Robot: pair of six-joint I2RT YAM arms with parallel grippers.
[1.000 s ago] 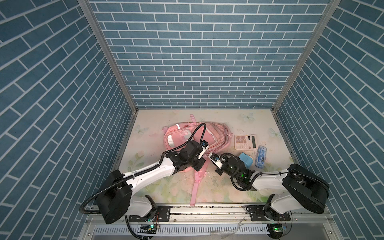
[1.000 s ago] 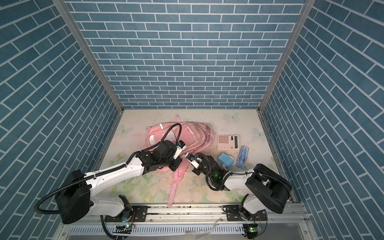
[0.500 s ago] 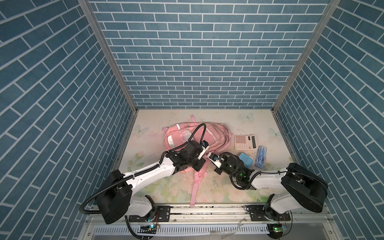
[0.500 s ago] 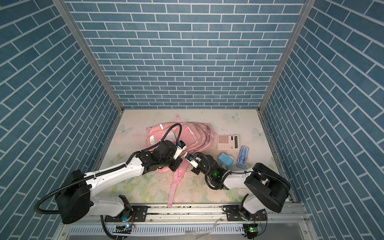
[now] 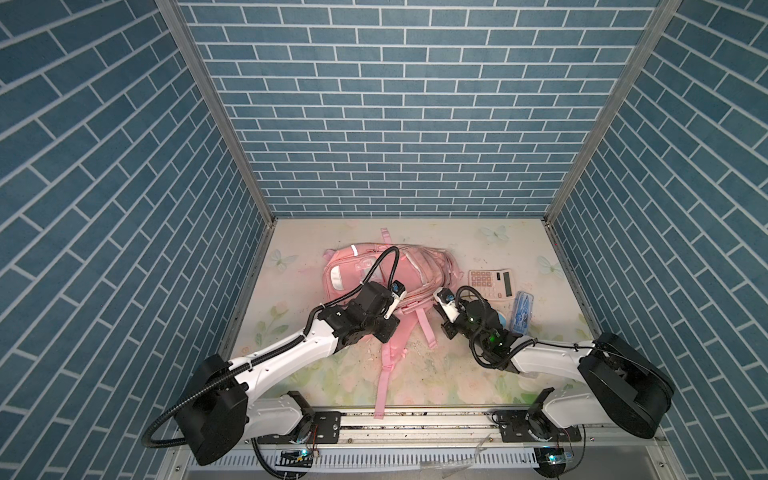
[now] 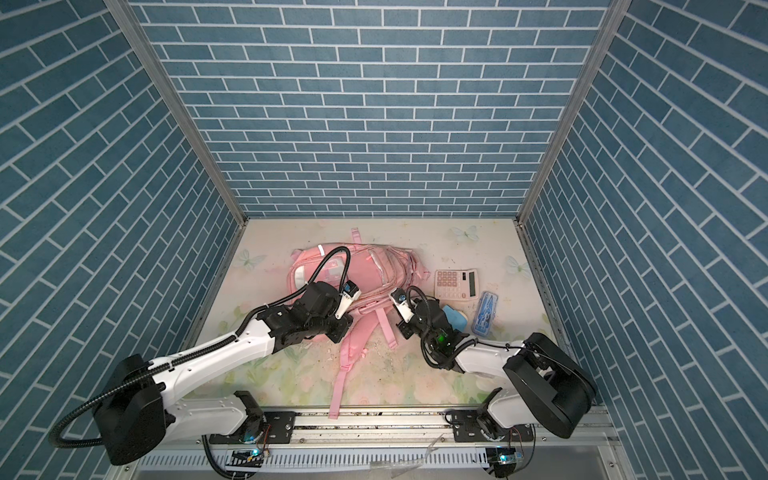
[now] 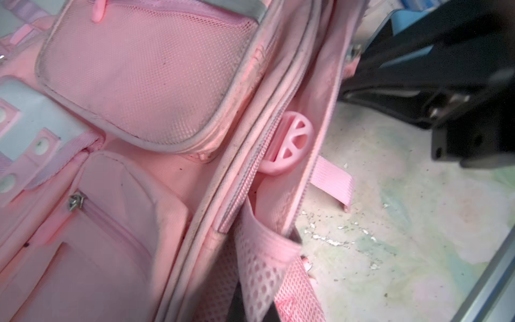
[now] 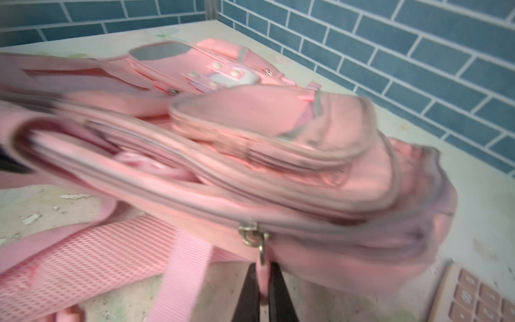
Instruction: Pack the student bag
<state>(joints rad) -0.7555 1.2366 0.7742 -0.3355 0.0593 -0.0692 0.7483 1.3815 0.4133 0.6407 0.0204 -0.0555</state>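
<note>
The bag [image 5: 409, 270] lies flat in the middle of the counter [image 5: 457, 374], straps [image 5: 384, 374] trailing toward us, a calculator [image 5: 490, 283] just beside it on the right. Our right fingers [image 8: 246, 295] pinch the pink zip pull [image 8: 262, 274] at its side. Our left fingers [image 7: 236, 305] are pressed together at its near edge, mostly hidden under pink mesh [image 7: 259, 267], so we cannot tell what they hold

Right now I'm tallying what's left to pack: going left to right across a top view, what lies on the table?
student bag → blue box → calculator → clear blue case
</note>
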